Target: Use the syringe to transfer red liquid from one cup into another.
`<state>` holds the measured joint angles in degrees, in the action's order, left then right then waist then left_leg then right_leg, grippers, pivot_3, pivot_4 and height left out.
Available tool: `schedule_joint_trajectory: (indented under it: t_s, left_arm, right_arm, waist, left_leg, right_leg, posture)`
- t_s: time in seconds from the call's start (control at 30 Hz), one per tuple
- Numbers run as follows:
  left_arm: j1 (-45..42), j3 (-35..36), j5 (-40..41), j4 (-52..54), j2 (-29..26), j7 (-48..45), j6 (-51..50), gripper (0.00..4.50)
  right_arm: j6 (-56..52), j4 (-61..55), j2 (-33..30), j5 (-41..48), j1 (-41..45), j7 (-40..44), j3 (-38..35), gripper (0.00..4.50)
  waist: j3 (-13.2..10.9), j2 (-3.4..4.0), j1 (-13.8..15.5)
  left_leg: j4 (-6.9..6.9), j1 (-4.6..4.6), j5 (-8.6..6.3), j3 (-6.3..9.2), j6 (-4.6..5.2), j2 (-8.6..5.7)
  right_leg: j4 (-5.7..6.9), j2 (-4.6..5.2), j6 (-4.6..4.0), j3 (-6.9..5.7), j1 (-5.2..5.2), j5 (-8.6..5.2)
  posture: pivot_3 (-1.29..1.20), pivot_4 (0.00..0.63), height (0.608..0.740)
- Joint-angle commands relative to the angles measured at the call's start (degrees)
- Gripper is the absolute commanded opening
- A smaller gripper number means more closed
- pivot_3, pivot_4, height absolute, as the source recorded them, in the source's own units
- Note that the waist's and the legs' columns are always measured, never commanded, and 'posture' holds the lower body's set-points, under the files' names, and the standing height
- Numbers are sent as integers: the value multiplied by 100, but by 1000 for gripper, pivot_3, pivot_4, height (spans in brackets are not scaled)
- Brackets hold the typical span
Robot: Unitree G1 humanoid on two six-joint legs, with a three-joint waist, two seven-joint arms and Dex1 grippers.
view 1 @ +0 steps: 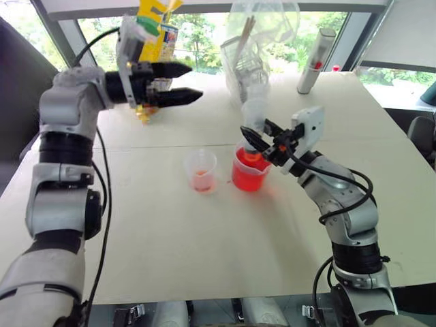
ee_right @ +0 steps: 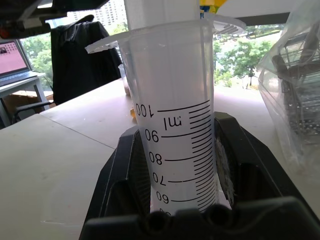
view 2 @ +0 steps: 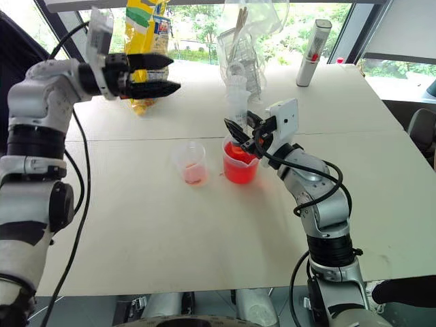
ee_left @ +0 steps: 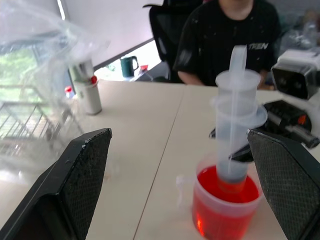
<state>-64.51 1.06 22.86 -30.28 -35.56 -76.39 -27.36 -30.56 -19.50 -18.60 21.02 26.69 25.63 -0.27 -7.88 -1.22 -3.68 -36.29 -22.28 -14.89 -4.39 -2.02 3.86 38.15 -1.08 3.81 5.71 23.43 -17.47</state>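
Observation:
A clear plastic syringe point(view 1: 255, 117) stands upright with its tip down in the fuller cup point(view 1: 249, 170) of red liquid at the table's middle. My right gripper point(view 1: 259, 142) is shut on the syringe's barrel point(ee_right: 175, 125), whose printed scale shows in the right wrist view. To the cup's left stands a smaller clear cup point(view 1: 201, 171) with a little red liquid at its bottom. My left gripper point(view 1: 180, 83) hangs high over the far left of the table, open and holding nothing. In the left wrist view the syringe point(ee_left: 236, 135) and full cup point(ee_left: 226, 205) sit between its fingers, at a distance.
A yellow snack bag point(view 1: 155, 34) stands at the back left. A clear plastic bag point(view 1: 255, 41) with a wire rack is at the back centre, a grey bottle point(view 1: 315, 61) to its right. A person in black point(ee_left: 227, 40) sits across the table.

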Motion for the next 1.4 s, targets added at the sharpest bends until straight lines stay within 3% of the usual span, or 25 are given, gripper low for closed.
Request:
schedule_joint_trajectory:
  t_s: [0.03, 0.23, 0.43, 0.67, 1.07, 1.4]
  left_arm:
    - [116, -28, -31, 523, -235, -106, -44, 4430]
    - [418, -164, -315, 597, -454, -104, 282, 4430]
    - [407, -93, -289, 613, -406, 26, 281, 4430]
    - [447, 35, -137, 871, -513, 119, 45, 4430]
    - [712, 125, 236, 1537, -824, 13, -505, 4430]
    - [-285, 276, 588, 823, -247, 252, -817, 4430]
  right_arm:
    - [-19, -358, -95, 149, 360, 15, -167, 1380]
    - [-528, -462, -186, 582, 1363, 235, -92, 1380]
    - [-863, -107, 568, 1108, 2122, 187, 155, 1380]
    - [-188, 576, 1051, 736, 1770, 385, 625, 1380]
    - [1049, 1615, 1161, -79, 879, 655, 933, 1380]
    - [1167, 1546, 1309, -260, 831, 644, 1064, 1380]
  waist:
    - [1, -2, 20]
    - [0, 0, -6]
    - [2, -3, -27]
    - [5, -8, -14]
    - [5, -7, -37]
    - [5, -9, -17]
  left_leg:
    - [-1, 0, 0, 0, 0, -2]
    - [1, 3, 0, 1, 0, -1]
    - [4, 1, 0, 3, 1, 2]
    - [-1, -3, 0, 2, 0, -1]
    - [2, -2, 0, 3, 0, 0]
    - [-4, -4, 0, 4, -1, -4]
  right_leg:
    - [0, 3, 0, 0, 0, 0]
    - [4, 2, -1, 0, 1, 0]
    - [3, -3, -2, -3, 3, 0]
    - [2, 8, -1, -5, 2, 0]
    - [4, 4, -1, -6, 4, 0]
    - [2, 7, -1, -13, 0, 0]
  posture:
    - [0, 150, 739]
    - [0, 150, 739]
    - [0, 150, 739]
    - [0, 150, 739]
    - [0, 150, 739]
    - [0, 150, 739]
